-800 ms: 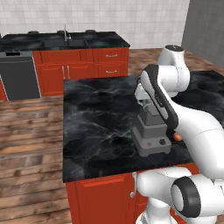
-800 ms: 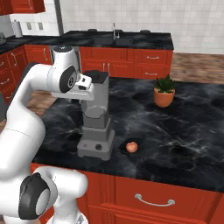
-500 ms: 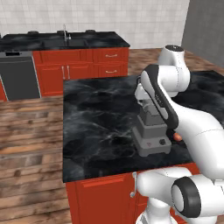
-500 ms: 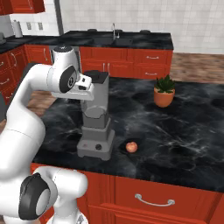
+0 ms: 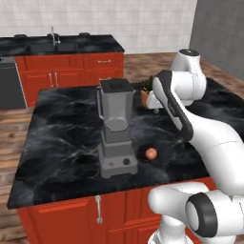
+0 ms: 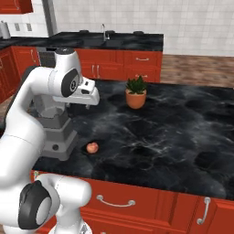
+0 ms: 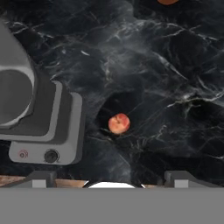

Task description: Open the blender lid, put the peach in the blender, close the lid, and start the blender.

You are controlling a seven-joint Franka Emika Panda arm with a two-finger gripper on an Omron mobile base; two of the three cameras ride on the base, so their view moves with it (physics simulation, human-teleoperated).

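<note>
Your hand point(image 7: 109, 177) has swung off the blender point(image 5: 116, 128) toward the plant pot point(image 6: 135, 98); lid point(image 5: 115, 86) on the jar. Hand high, jaws wide, holding nothing. Peach point(image 7: 119, 123) lies on the worktop point(image 6: 183, 132) directly under the hand, just beside the blender base.

one blender point(image 5: 116, 138) is standing on the table point(image 5: 57, 138), wearing one blender lid point(image 5: 116, 86), and its base is showing one black knob point(image 7: 51, 155) and one small red button point(image 7: 22, 154). one peach point(image 5: 151, 153) is lying beside it, and one potted plant point(image 6: 136, 93) is sitting farther back. one faucet point(image 5: 54, 35) is rising from the back counter point(image 5: 57, 45), and one dishwasher point(image 5: 10, 88) is standing under that counter.
</note>
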